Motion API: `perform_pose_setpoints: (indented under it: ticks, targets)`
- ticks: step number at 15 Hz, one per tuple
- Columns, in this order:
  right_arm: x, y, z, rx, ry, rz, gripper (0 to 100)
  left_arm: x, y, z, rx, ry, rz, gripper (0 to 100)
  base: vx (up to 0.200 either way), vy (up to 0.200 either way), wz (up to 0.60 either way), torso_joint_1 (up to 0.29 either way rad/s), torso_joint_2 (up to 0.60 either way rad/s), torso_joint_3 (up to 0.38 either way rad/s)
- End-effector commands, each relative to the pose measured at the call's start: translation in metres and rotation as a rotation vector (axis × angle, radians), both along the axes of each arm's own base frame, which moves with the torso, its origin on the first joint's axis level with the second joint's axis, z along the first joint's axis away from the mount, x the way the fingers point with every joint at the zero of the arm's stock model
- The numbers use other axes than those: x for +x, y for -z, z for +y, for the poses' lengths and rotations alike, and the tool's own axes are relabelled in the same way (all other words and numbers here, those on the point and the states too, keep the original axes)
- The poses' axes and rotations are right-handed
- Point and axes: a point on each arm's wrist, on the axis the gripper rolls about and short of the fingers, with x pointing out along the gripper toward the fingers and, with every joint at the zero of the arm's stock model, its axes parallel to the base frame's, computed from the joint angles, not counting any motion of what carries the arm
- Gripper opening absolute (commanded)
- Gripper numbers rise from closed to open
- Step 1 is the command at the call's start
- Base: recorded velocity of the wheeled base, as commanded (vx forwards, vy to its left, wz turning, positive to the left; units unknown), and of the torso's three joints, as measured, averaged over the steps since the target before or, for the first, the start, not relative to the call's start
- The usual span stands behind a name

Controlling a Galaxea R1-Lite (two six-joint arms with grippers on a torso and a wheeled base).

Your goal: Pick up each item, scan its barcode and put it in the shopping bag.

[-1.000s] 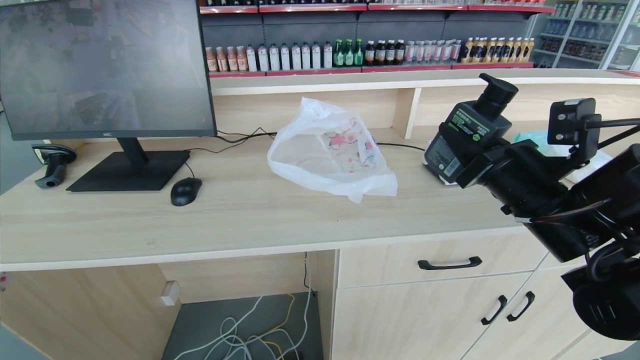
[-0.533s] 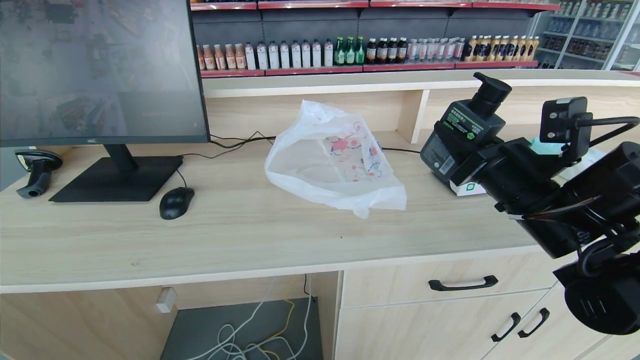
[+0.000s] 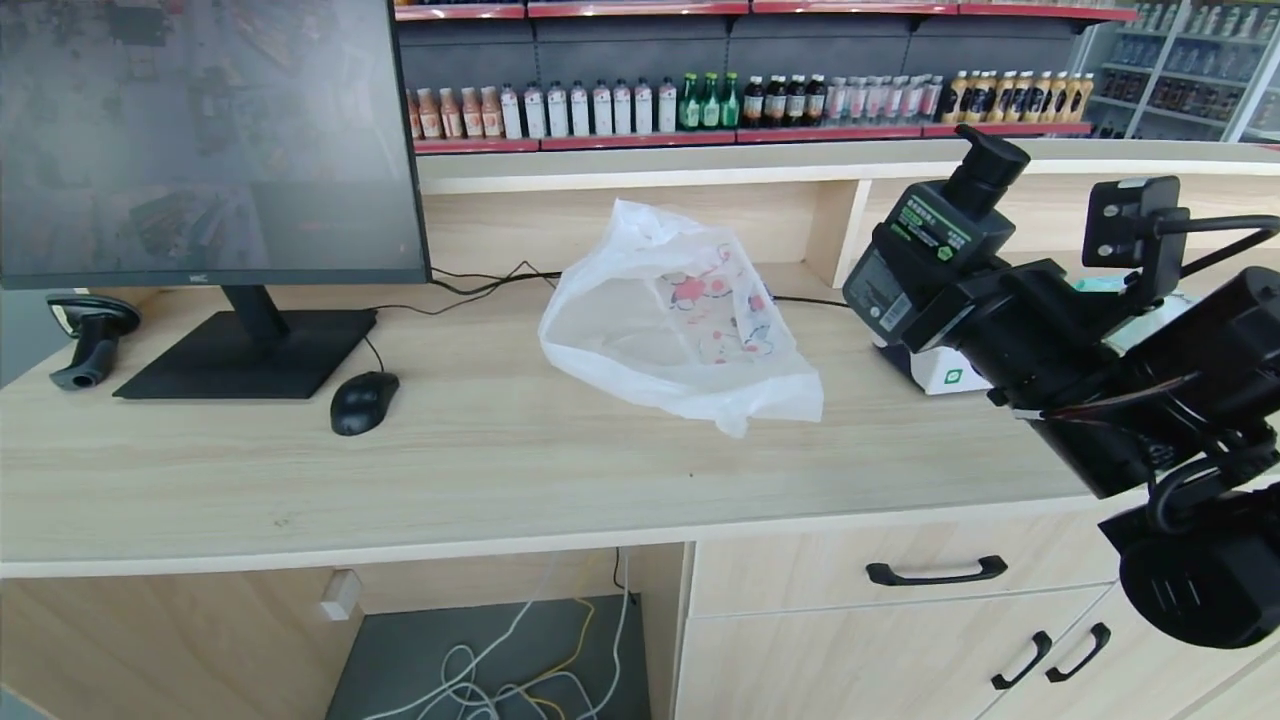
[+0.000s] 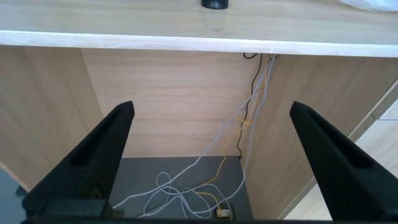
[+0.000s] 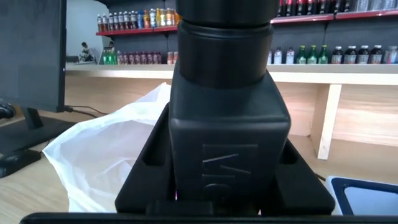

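Right gripper clamps black bottle, pump head tilted up-far; shopping bag lies left of it on counter. Left gripper spread wide below counter edge; right arm nearer.

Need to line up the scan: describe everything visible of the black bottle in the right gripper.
The black bottle is square-bodied, plastic-looking, with a black pump head, a green label on one face and a pale barcode label lower on the same face. The right gripper clamps the middle of its body, holding it tilted above the counter.
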Motion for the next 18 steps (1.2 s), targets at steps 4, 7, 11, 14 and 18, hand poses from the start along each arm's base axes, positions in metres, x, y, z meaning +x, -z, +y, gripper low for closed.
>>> perform_pose_setpoints:
  ticks: [4,7,11,14,18]
  targets:
    - [0.0,-0.003,0.002,0.044,-0.033,0.008,0,0.0,0.0,0.0,0.0,0.0,-0.001,100,0.0,0.0,0.3,-0.002,0.0,0.001]
    - [0.017,-0.024,0.009,0.17,-0.128,0.019,0,0.0,0.0,0.0,0.005,0.0,-0.004,100,0.0,0.0,0.0,0.0,0.0,0.0]
    - [0.07,-0.021,0.019,0.326,-0.176,0.107,0,0.0,0.0,0.0,0.005,0.0,-0.003,100,0.0,0.0,0.0,0.0,0.0,0.0]
    - [0.093,-0.024,0.012,0.226,-0.089,0.192,0,0.0,0.0,0.0,0.005,0.0,-0.003,100,0.0,0.0,0.0,0.0,0.0,0.0]
    - [0.104,0.0,0.015,0.152,-0.054,0.299,0,0.0,0.0,0.0,0.006,0.0,-0.003,100,0.0,0.0,0.0,0.0,0.0,0.0]
